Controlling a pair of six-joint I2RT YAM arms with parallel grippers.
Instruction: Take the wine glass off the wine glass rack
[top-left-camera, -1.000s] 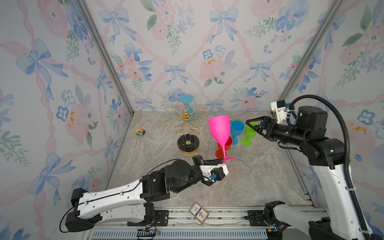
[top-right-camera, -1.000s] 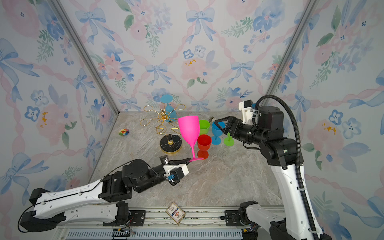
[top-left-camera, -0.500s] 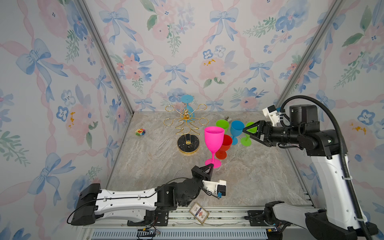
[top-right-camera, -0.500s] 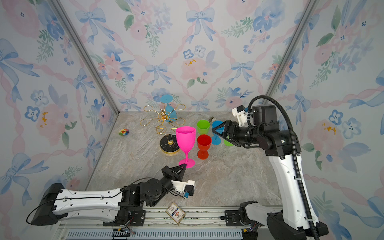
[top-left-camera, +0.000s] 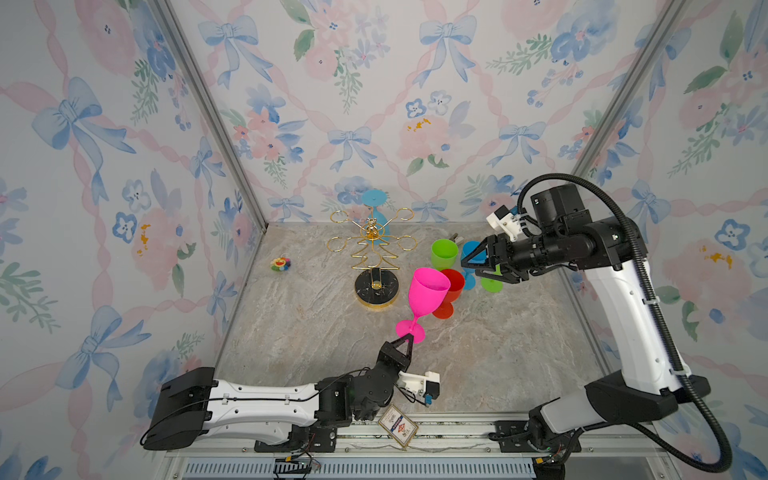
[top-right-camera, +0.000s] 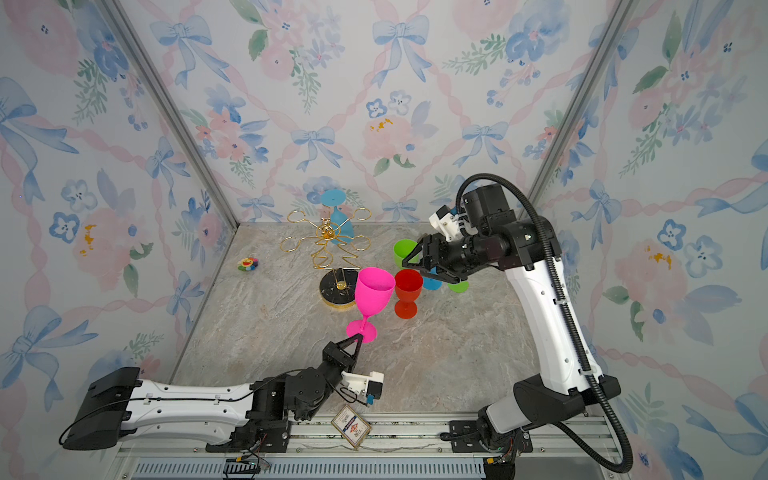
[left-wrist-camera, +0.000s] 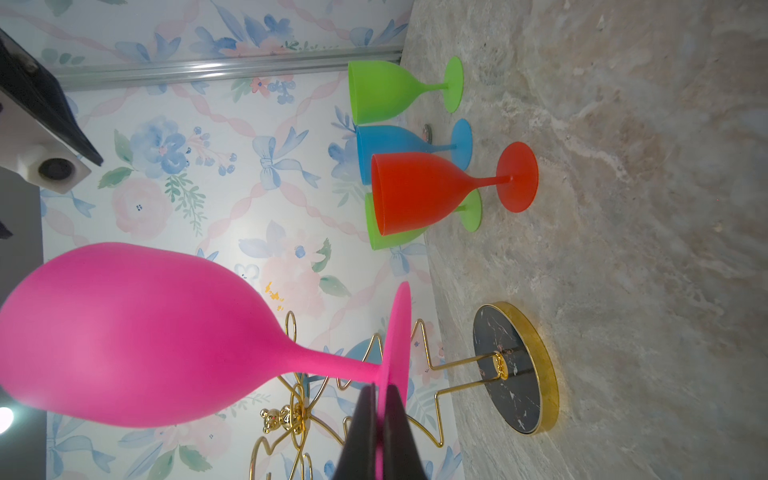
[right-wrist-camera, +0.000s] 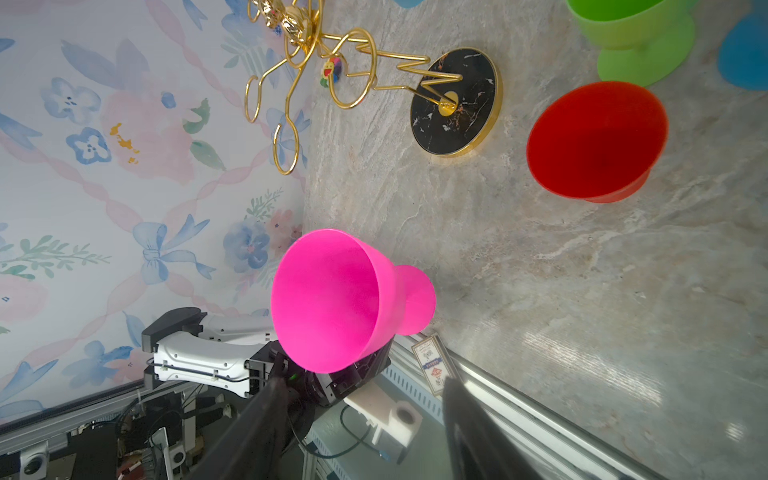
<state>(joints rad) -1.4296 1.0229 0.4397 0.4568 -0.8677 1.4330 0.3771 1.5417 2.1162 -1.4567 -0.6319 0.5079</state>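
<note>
Veined beige marble-look surface (top-left-camera: 498, 353) and pastel bow-and-flower wallpaper fill both top views. Low at the front, the left tool (top-left-camera: 409, 338) is clenched on the rim of the round foot of a matte pink wine glass (top-left-camera: 428, 291). The glass tilts to the right and is off the gold wire wine glass rack (top-left-camera: 374, 249), which has looped arms, a zigzag stem and a round black gold-rimmed base. A matte blue wine glass (top-left-camera: 374, 199) hangs upside down from a rear loop. The right tool (top-left-camera: 471, 268) hovers with its jaws parted and empty, near a standing cluster: a red wine glass (top-left-camera: 453, 284), green and blue ones behind. From the left wrist, two dark tapered fingers (left-wrist-camera: 365, 428) pinch the thin pink foot from both sides. The smooth bowl of the pink wine glass (left-wrist-camera: 137, 336) looms close, with the rack's marbled base (left-wrist-camera: 515, 370) beyond on the surface. From the right wrist, the blurred dark fingers (right-wrist-camera: 266, 424) stand well apart with nothing gripped between them, and the pink wine glass (right-wrist-camera: 328, 307) shows its open, funnel-like mouth.
</note>
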